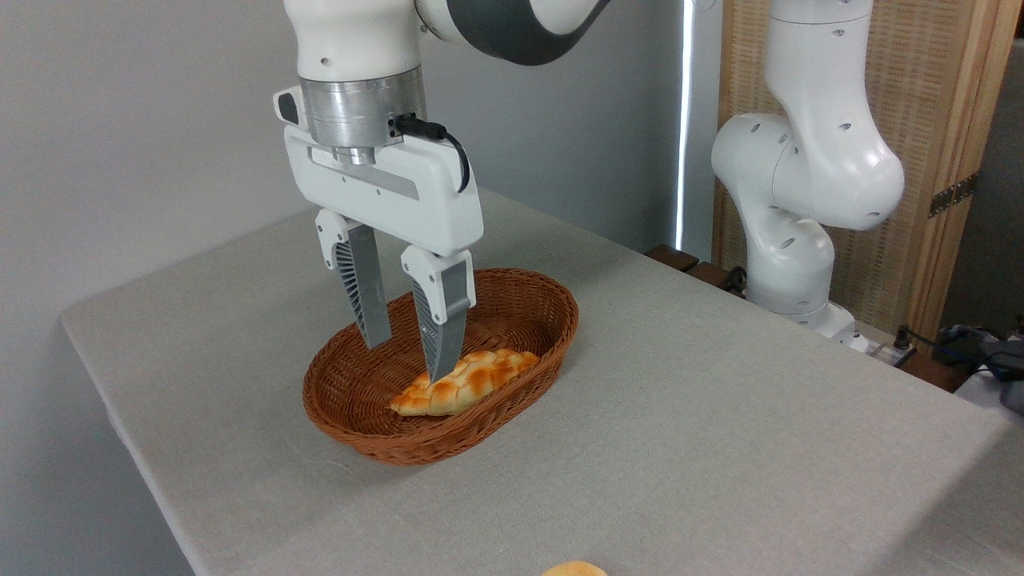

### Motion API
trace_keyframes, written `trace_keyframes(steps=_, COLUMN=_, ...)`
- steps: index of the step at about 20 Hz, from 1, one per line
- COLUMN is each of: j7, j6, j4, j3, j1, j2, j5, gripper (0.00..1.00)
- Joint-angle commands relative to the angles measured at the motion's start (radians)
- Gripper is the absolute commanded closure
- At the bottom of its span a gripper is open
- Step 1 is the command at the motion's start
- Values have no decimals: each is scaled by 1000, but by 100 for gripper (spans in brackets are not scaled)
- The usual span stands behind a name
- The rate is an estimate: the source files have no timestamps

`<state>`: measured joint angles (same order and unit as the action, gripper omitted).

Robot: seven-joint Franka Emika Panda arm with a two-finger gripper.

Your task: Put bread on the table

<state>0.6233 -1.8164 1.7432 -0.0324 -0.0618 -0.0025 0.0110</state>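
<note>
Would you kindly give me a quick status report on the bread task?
Gripper open, empty, above wicker basket. Bread on table, at bottom edge of view. Braided loaf in basket.

We can read no text, label, brand or number anywhere; the white robot arm's gripper housing may carry small markings, but they are too small to tell.
</note>
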Motion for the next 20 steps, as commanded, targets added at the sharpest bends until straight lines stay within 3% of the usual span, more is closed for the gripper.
trace_keyframes(steps=1, j7=-10, j6=149, j4=-102, j3=5, j1=-3, j2=22, j5=-35, gripper=0)
trace_keyframes(steps=5, j7=10, j6=189, j4=-142, j3=0, j1=-1, j2=38, j5=-65, gripper=0)
trace_keyframes(steps=20, j7=99, j6=174, j4=-134, j3=-6, j1=-3, j2=29, j5=-59, gripper=0)
